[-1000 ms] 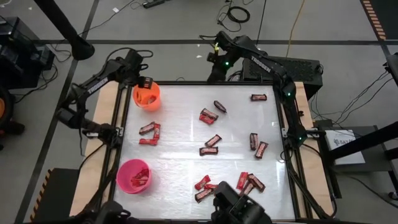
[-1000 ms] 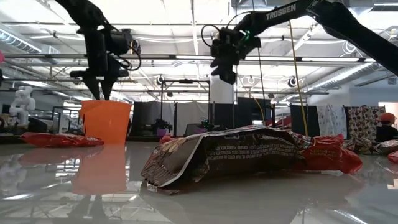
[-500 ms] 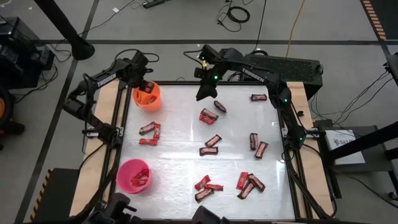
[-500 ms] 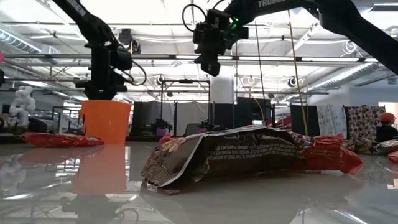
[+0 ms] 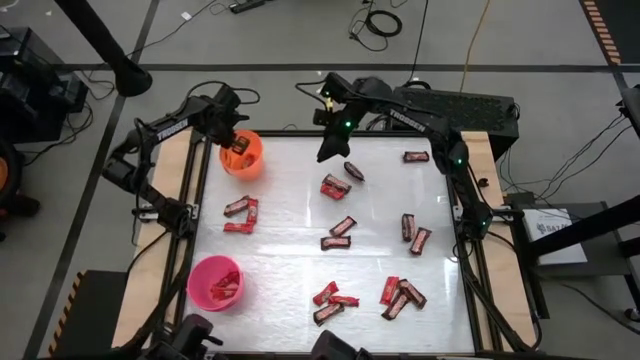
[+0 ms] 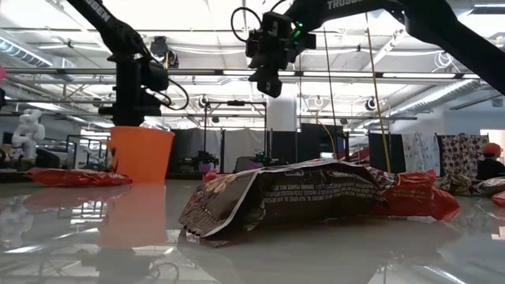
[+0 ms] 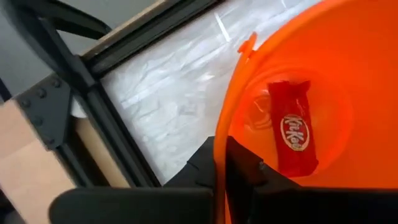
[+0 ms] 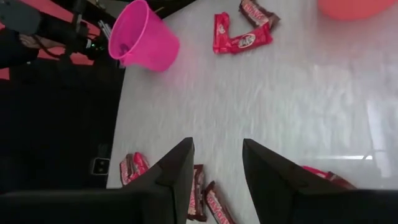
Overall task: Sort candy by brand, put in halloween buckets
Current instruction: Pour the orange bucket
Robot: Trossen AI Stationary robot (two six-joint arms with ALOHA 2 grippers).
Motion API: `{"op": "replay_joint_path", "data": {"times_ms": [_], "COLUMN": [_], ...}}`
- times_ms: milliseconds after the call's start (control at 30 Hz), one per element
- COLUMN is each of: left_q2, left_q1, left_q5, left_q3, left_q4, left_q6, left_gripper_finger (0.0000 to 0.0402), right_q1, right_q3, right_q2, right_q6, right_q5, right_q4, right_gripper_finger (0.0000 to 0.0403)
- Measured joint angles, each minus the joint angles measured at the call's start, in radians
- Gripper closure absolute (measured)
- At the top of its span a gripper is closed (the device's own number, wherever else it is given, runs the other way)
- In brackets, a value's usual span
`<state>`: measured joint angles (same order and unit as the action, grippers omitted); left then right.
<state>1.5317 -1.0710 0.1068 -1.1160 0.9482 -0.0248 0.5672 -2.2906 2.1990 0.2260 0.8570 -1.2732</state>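
Note:
The orange bucket (image 5: 243, 157) stands tilted at the table's far left, with a red candy bar (image 7: 292, 127) lying on its bottom. My left gripper (image 5: 232, 143) comes down on it and is shut on its rim. The pink bucket (image 5: 215, 283) stands at the near left with candy inside. Red and dark candy bars (image 5: 335, 187) lie scattered flat over the table. My right gripper (image 5: 328, 150) hangs open, high above the far middle of the table, with nothing between its fingers. My left gripper pinches the orange bucket's rim (image 7: 219, 155) on the side toward the table's left edge. One finger is inside the bucket and one outside. The fingers come from above, pointing down. The bucket (image 6: 142, 154) leans, with its base down on the table.
Candy lies in clusters at the left (image 5: 240, 208), the middle (image 5: 342, 227), the right (image 5: 412, 230) and the near edge (image 5: 400, 293). One wrapper (image 6: 316, 193) fills the low view's foreground. A black frame (image 7: 93, 106) runs along the table's edge beside the orange bucket.
My left gripper has sunk into the orange bucket and taken hold of its rim. The bucket has tipped and slid a little toward the table's right. My right gripper swung from beyond the far edge in over the table, toward the left, then kept still.

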Motion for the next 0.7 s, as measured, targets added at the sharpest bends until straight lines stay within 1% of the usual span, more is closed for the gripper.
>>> {"op": "replay_joint_path", "data": {"times_ms": [100,233,467,567,700], "left_q2": [-0.057,-0.165,-0.337,-0.402,-0.479], "left_q1": [0.015,0.057,0.185,0.26,0.353], "left_q5": [0.053,0.185,0.404,0.525,0.674], "left_q3": [0.0,0.002,0.009,0.054,0.17], "left_q4": [-0.027,-0.056,-0.1,-0.147,-0.241], "left_q6": [0.008,0.012,0.043,0.045,0.044], "left_gripper_finger": [0.0394,0.0396,0.0397,0.0397,0.0397], "right_q1": [0.016,0.036,0.062,0.074,0.08], "right_q3": [0.0,0.0,0.0,0.0,0.0], "right_q2": [0.0,0.0,0.0,0.0,0.0], "right_q6": [0.005,0.035,0.045,0.039,0.039], "right_q5": [0.0,0.0,0.002,0.003,0.003], "right_q4": [-0.001,0.003,0.084,0.111,0.12], "right_gripper_finger": [0.0273,0.0273,0.0273,0.0273,0.0273]}}
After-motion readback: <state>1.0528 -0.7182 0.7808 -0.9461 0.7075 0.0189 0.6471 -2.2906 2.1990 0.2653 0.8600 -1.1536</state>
